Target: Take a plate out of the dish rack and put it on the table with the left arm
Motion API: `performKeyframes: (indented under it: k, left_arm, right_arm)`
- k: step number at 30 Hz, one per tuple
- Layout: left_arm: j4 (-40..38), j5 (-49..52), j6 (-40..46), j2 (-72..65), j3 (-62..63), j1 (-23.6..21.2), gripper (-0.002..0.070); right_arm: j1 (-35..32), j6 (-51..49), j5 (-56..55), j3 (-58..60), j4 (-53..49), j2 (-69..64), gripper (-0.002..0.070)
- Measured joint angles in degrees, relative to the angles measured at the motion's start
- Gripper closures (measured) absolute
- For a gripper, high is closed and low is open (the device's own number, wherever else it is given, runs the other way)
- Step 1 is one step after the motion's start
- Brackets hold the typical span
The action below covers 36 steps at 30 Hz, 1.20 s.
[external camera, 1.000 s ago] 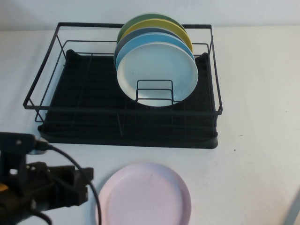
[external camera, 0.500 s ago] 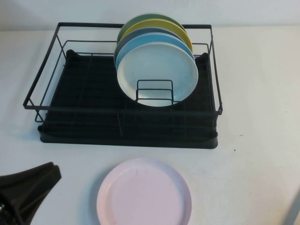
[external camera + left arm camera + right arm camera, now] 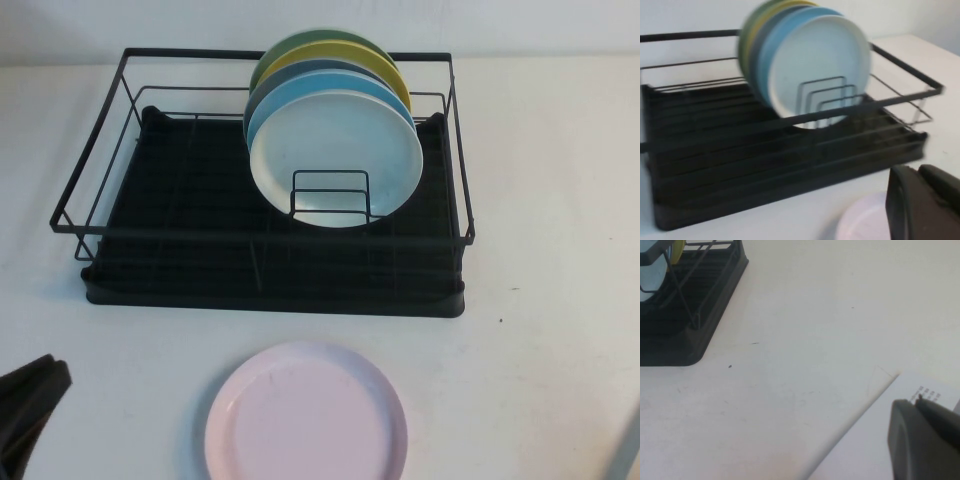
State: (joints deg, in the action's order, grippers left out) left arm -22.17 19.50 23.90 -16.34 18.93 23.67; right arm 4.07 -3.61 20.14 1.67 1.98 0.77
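High: the plate [image 3: 306, 414] lies flat on the table [image 3: 540, 330], near side of the dish rack [image 3: 270, 270]; my left gripper [image 3: 30, 400] sits near-left, holding nothing | Left wrist: fingers read closed | Right wrist: my right gripper [image 3: 925, 437] parked, can't tell | Step: placing looks done; next, park clear.

Tiny print on white sheet [image 3: 926, 391], illegible.
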Motion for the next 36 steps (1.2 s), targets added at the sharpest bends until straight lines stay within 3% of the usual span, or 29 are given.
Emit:
performKeyframes:
  k: [5, 9, 16, 19, 26, 36]
  left_arm:
    - [22.17, -4.83, -24.62, 7.17, -6.64, 0.0, 0.0678]
    - [30.8, -4.0, -33.26, 14.57, -11.83, -3.43, 0.0678]
    - [30.78, -1.74, -34.51, 16.81, -18.27, -16.36, 0.0678]
    - [30.55, -2.21, -33.72, 16.81, -20.09, -19.38, 0.0678]
    - [27.61, -0.23, -28.6, 16.81, -20.34, -19.11, 0.0678]
    - [26.72, 0.15, -27.77, 16.81, -20.34, -13.3, 0.0678]
  right_arm:
    - [0.0, 0.0, 0.0, 0.0, 0.0, 0.0, 0.0696]
    - [0.0, 0.0, 0.0, 0.0, 0.0, 0.0, 0.0696]
    - [0.0, 0.0, 0.0, 0.0, 0.0, 0.0, 0.0696]
    - [0.0, 0.0, 0.0, 0.0, 0.0, 0.0, 0.0696]
    - [0.0, 0.0, 0.0, 0.0, 0.0, 0.0, 0.0696]
    - [0.0, 0.0, 0.0, 0.0, 0.0, 0.0, 0.0696]
